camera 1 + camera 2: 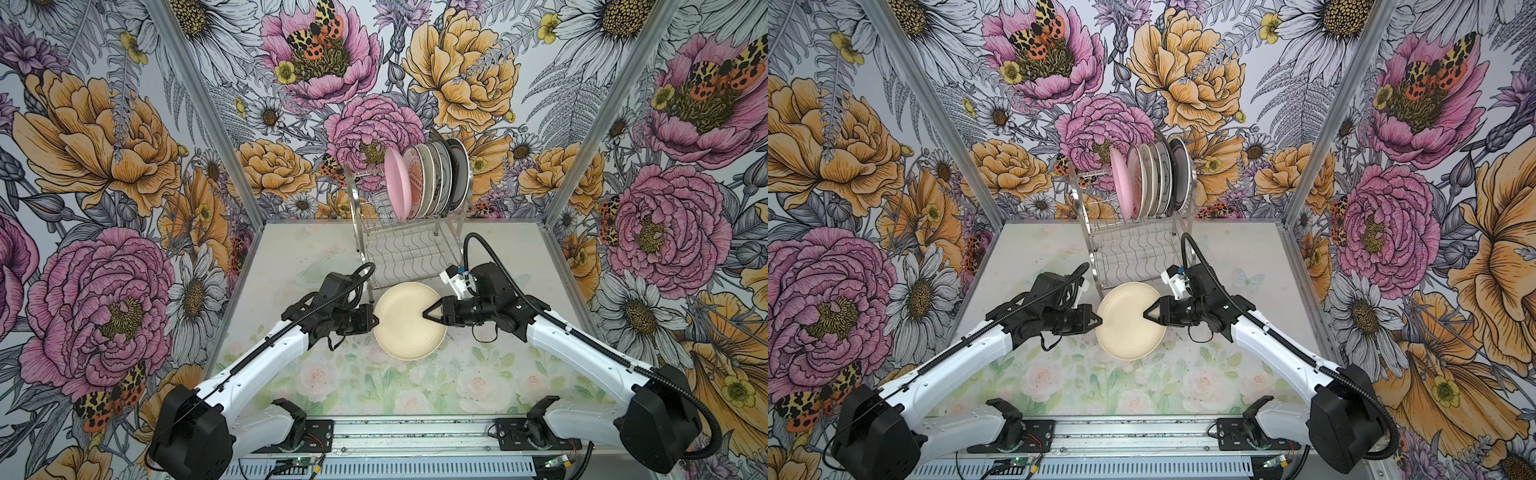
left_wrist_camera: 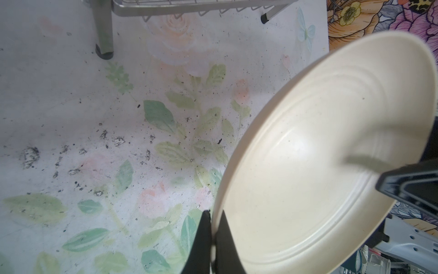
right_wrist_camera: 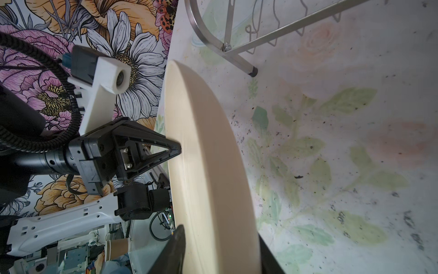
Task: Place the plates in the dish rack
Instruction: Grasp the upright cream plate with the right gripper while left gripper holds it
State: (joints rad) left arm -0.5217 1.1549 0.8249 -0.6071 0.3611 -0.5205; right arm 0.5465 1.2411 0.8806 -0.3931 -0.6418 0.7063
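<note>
A plain cream plate (image 1: 405,328) (image 1: 1125,328) hangs tilted above the table, just in front of the dish rack (image 1: 399,249) (image 1: 1125,245). My left gripper (image 1: 376,321) (image 2: 214,227) is shut on its left rim. My right gripper (image 1: 424,312) (image 3: 220,233) straddles the right rim, one finger on each face, shut on it. The rack's upper tier holds several plates (image 1: 428,178) upright in a row, a pink one (image 1: 397,185) at the left end. The lower tier's wavy wires show no plates.
The rack's front legs (image 2: 104,35) (image 3: 251,70) stand close behind the held plate. The floral table mat (image 1: 332,374) is speckled with dark crumbs. Flowered walls enclose the table on three sides. Both arm bases sit on the front rail (image 1: 415,436).
</note>
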